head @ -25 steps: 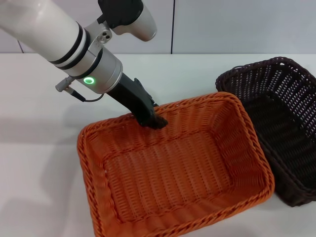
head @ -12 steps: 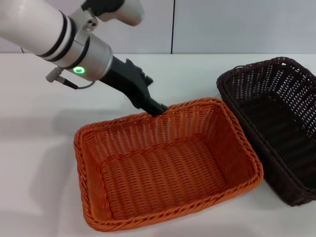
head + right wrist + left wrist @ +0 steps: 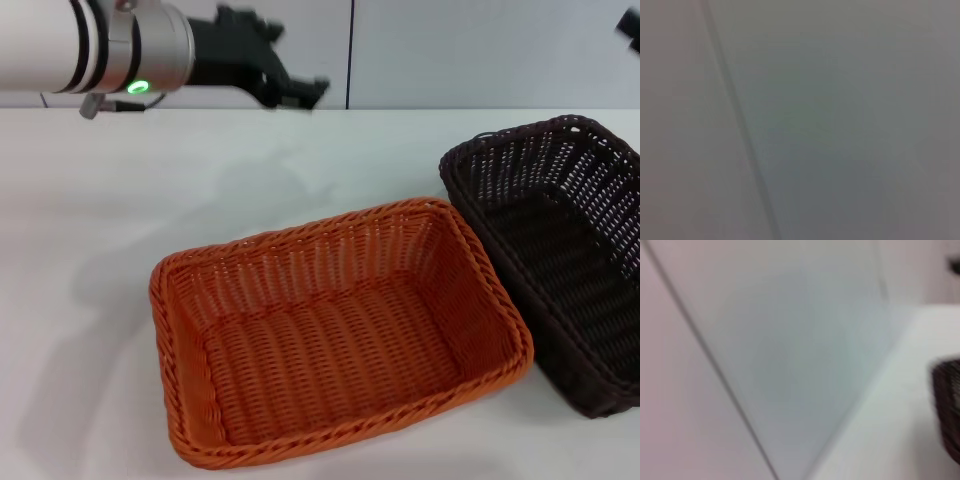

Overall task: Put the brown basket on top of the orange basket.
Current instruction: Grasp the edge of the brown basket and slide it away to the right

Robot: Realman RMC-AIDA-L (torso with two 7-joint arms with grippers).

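From my remote seat: left gripper (image 3: 300, 88) raised, empty, grip state unclear, brown basket (image 3: 560, 250) touching the orange basket (image 3: 340, 340); I fear a lift snagging their rims.

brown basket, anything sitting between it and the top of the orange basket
Nothing visible does. The brown basket sits on the table right beside the orange basket, rims nearly touching, and the orange basket holds nothing.

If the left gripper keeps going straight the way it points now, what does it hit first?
Probably nothing on the table. The left gripper is raised over the table's far edge, pointing sideways toward the robot's right, beyond the orange basket and brown basket. Depth is uncertain.
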